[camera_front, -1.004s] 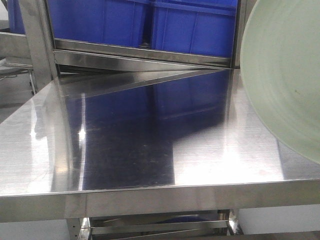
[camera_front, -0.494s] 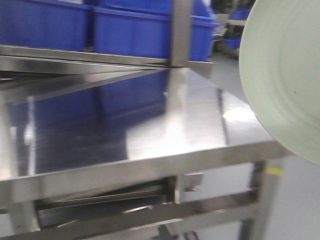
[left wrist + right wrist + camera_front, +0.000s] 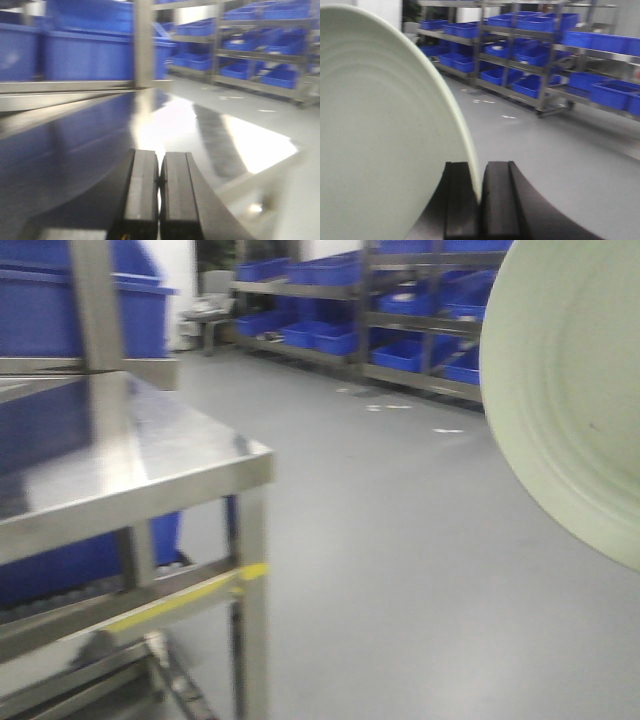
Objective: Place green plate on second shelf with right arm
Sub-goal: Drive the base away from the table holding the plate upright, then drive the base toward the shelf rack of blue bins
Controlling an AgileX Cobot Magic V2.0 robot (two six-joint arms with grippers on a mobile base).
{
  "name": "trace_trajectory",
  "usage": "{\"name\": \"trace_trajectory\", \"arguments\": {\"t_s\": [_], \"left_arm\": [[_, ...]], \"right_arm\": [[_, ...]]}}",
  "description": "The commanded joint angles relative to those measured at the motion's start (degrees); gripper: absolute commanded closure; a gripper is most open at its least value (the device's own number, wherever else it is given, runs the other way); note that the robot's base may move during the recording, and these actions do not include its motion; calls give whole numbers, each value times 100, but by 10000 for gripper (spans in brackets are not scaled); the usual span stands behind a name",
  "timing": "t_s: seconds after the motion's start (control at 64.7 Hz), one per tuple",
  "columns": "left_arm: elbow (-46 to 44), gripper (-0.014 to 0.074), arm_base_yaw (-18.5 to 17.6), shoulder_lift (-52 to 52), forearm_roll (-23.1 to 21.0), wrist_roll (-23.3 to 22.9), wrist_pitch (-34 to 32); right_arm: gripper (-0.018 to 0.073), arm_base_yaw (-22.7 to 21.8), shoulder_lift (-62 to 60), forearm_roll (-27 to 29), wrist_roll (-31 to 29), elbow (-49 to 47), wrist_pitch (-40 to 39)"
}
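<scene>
The green plate [image 3: 575,390] is pale sage green and round. It is held up on edge at the right of the front view and fills the left of the right wrist view [image 3: 380,135]. My right gripper [image 3: 480,172] is shut on the plate's rim, one black finger on each face. My left gripper [image 3: 160,172] is shut with nothing between its fingers, low over a shiny steel table top [image 3: 75,140]. Neither gripper shows in the front view.
A steel table [image 3: 150,465] with a yellow-marked lower rail stands at the left. Blue bins [image 3: 90,55] sit behind it. Steel shelving racks with several blue bins [image 3: 400,310] line the far wall, also in the right wrist view [image 3: 530,55]. Grey floor [image 3: 400,570] lies between.
The whole view has swung right: the steel table slid to the left of the frame and the floor and far racks came into view. The plate keeps its place at the right.
</scene>
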Motion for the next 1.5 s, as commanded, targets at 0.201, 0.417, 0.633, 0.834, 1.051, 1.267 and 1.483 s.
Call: {"name": "trace_trajectory", "arguments": {"t_s": [0.201,0.417,0.633,0.834,1.051,1.267,1.483], "left_arm": [[240,466,-10,-103,3,-8,-482],[240,466,-10,-103,3,-8,-482],[240,466,-10,-103,3,-8,-482],[240,466,-10,-103,3,-8,-482],[240,466,-10,-103,3,-8,-482],[240,466,-10,-103,3,-8,-482],[240,466,-10,-103,3,-8,-482]], "right_arm": [[510,-38,56,-10,52,-178,-638],[510,-38,56,-10,52,-178,-638],[510,-38,56,-10,52,-178,-638],[510,-38,56,-10,52,-178,-638],[510,60,56,-10,52,-178,-641],[510,322,56,-10,52,-178,-641],[510,316,56,-10,52,-178,-641]]}}
